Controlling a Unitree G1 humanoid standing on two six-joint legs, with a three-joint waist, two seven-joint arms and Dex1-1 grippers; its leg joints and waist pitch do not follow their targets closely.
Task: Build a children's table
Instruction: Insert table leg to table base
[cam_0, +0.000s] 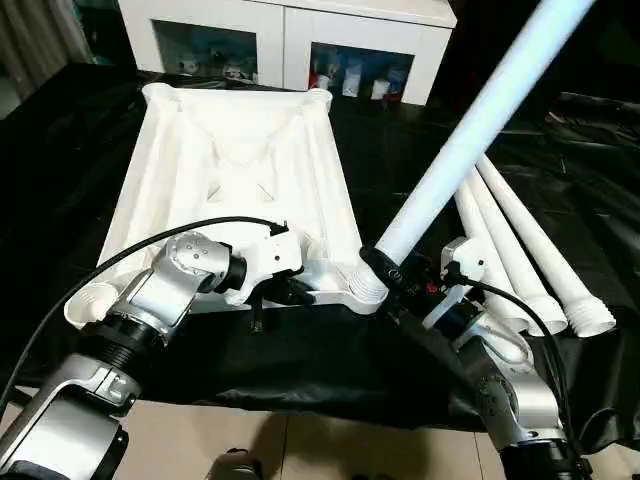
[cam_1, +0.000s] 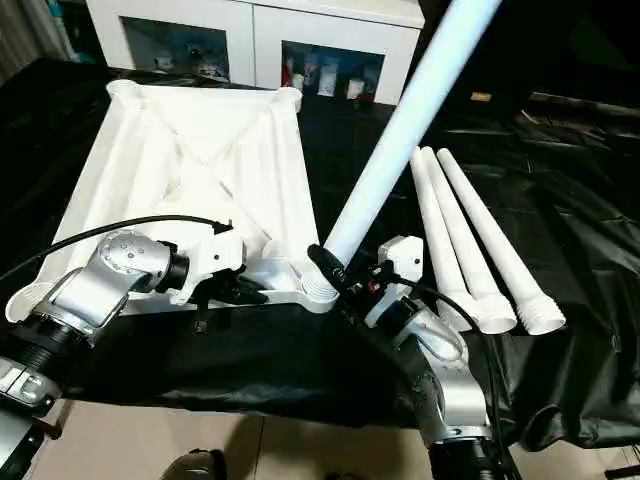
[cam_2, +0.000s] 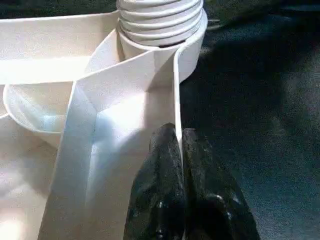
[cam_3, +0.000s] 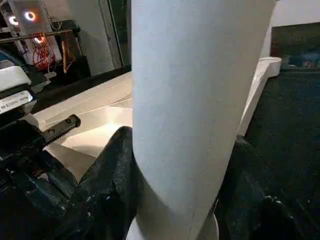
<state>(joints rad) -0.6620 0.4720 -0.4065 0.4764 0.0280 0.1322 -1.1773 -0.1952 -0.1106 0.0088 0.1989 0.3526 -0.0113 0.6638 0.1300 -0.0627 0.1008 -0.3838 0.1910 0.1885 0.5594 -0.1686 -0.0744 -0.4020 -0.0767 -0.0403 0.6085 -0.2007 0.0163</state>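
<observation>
The children's table top (cam_0: 235, 170) lies upside down on the black-cloth tabletop (cam_0: 90, 130), ribbed underside up, its long axis running away from the robot toward a white cabinet with glass doors (cam_0: 285, 40); the near short edge sits just in front of both hands; the left hand (cam_2: 180, 150) is at that near edge, close to the near right corner, its two black fingers (cam_2: 160, 190) pressed together on the thin upright rim wall, one finger inside the rim and one outside; the near right corner socket (cam_2: 160, 47) stands just beyond those fingertips, with the ribbed end of a leg seated in it; that leg (cam_0: 470, 130) rises from the socket at a slant, up and to the right and away from the robot; the right hand (cam_0: 385, 270) is clamped around its lower part just above the socket, a finger (cam_3: 107, 175) on either side of the tube; three more white legs (cam_0: 520, 250) lie side by side on the cloth to the right of the table top, apart from it, their ribbed wide ends toward the robot, just beyond the right wrist
</observation>
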